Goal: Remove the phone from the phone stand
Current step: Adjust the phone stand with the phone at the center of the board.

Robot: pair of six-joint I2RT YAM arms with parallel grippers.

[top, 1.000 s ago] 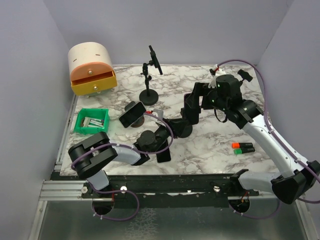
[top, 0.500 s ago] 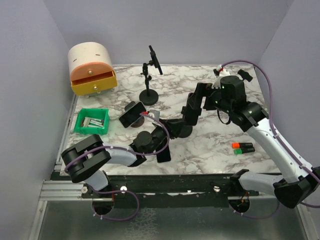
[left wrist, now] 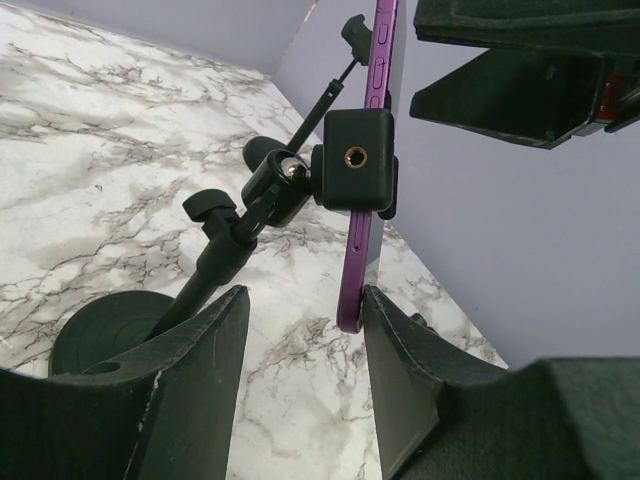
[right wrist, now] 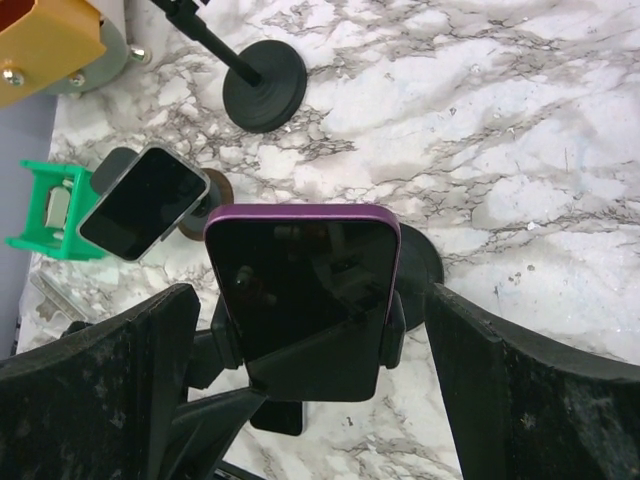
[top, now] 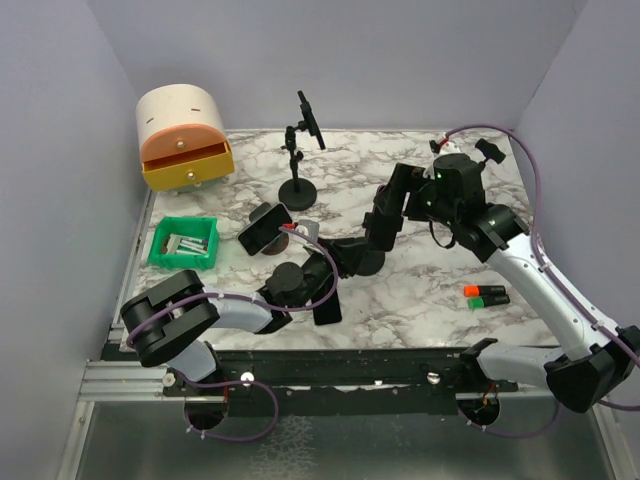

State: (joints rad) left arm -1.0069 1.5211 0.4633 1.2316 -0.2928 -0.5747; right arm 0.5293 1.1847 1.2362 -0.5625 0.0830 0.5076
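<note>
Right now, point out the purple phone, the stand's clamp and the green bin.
purple phone [right wrist: 300,275], right wrist view, middle of screen.
stand's clamp [left wrist: 355,160], left wrist view, back plate.
green bin [top: 178,258], top external view, front wall.

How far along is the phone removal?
Done: nothing yet; the purple phone sits clamped in the phone stand. In hand: the right gripper is open with a finger on either side of the phone, while the part-open left gripper is up by the stand's clamp. To do: close on the phone and pull it from the clamp.
</note>
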